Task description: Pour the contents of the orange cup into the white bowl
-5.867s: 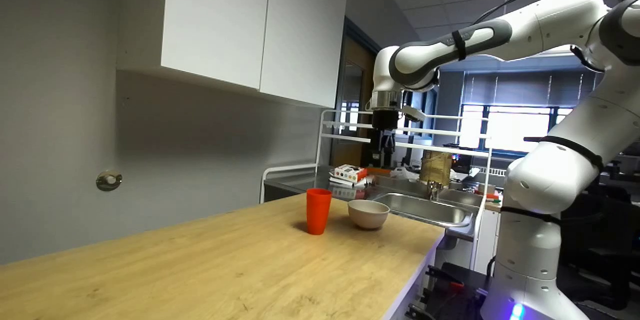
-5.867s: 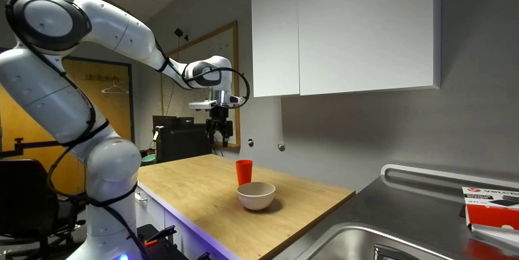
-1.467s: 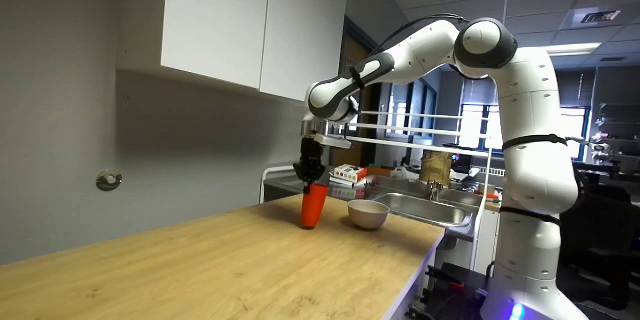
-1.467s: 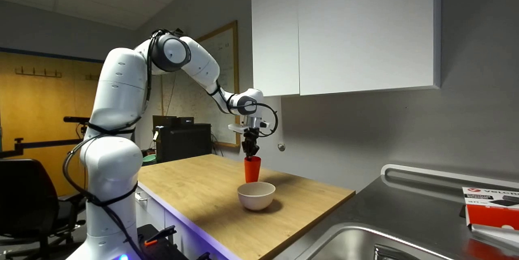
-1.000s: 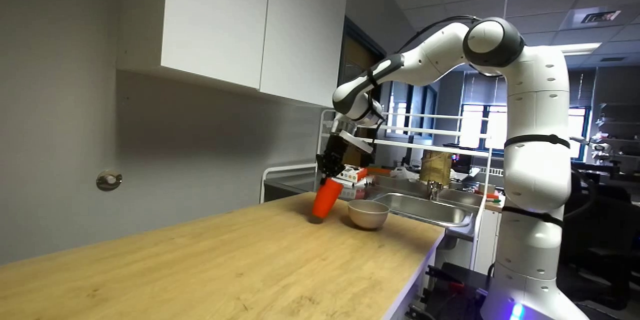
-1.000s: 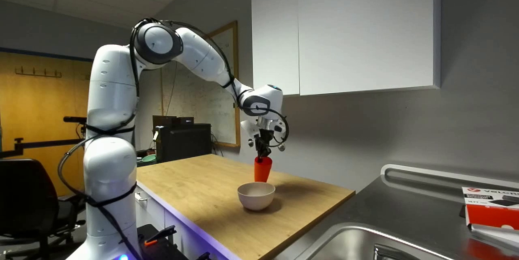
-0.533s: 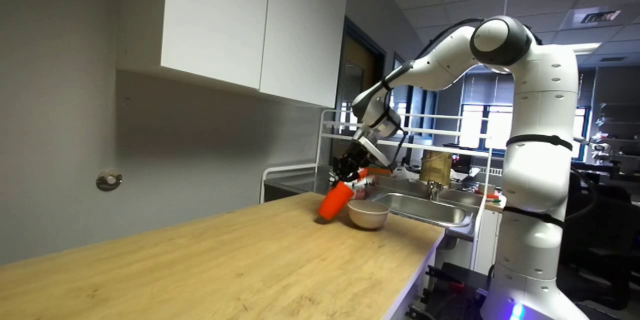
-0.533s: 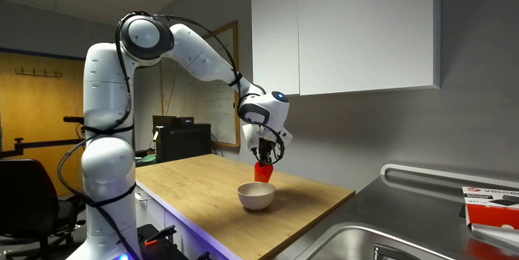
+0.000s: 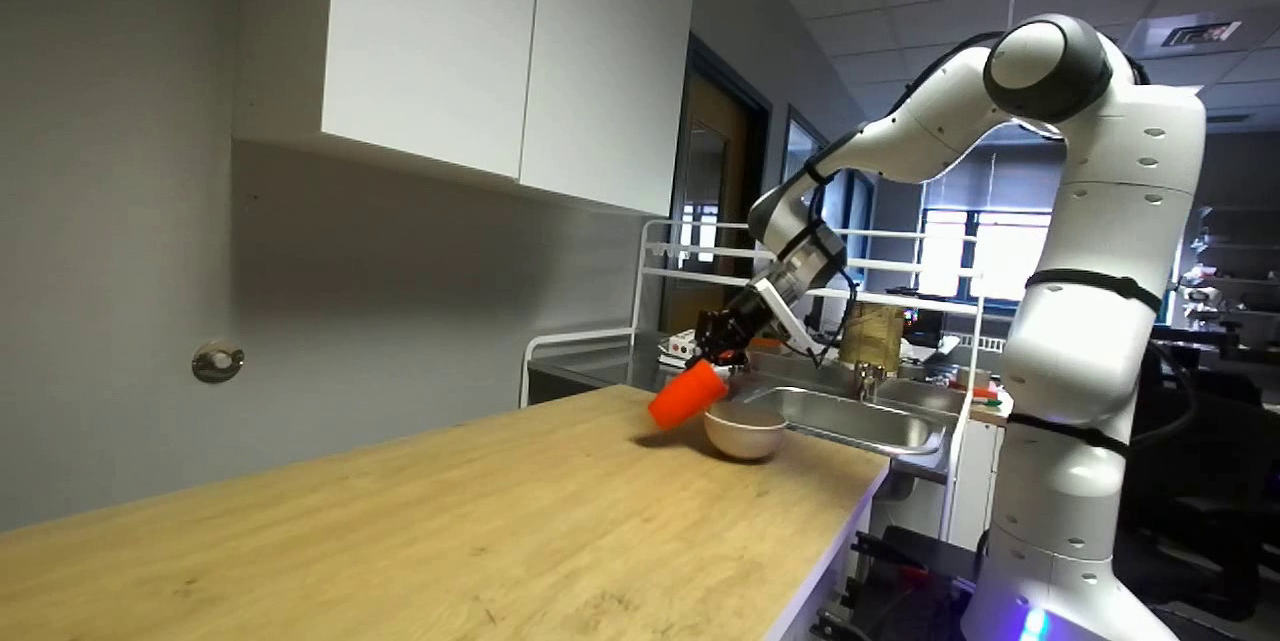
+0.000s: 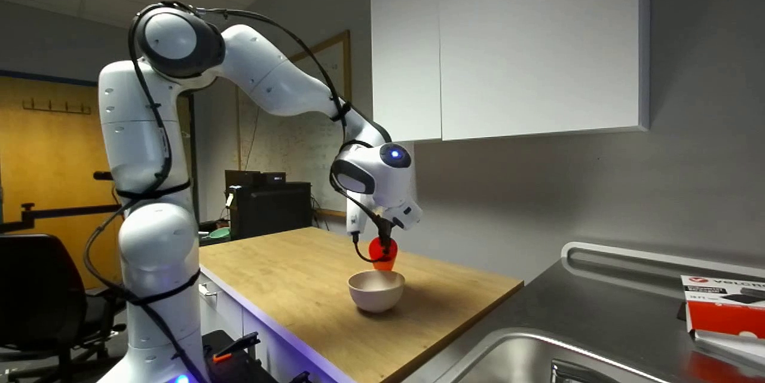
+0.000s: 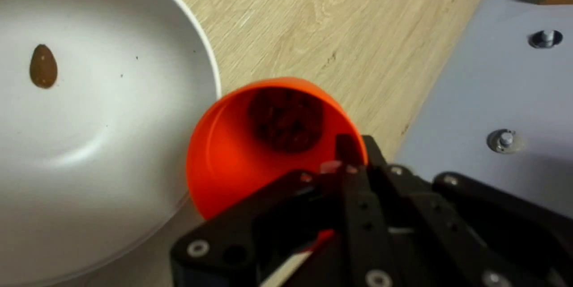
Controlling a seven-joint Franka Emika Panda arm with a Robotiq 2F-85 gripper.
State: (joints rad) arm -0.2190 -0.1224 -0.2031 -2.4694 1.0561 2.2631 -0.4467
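The orange cup hangs strongly tilted beside the white bowl, its mouth turned to the bowl and its base pointing away. My gripper is shut on the cup's rim, one finger inside the wall and one outside. Dark brown pieces lie at the cup's bottom in the wrist view. One brown nut rests in the bowl, with a few tiny specks. Seen from above, the cup's lip overlaps the bowl's rim; whether they touch I cannot tell. The arm partly covers the cup in an exterior view.
The wooden counter ends just past the bowl, where a metal sink begins. A white wire rack stands over the sink side. White cabinets overhang along the wall. A red and white box lies by the sink.
The cup, held in my gripper, has been lifted and carried from upright toward the bowl, tilting further over the last second. The bowl has shifted slightly away from the cup.
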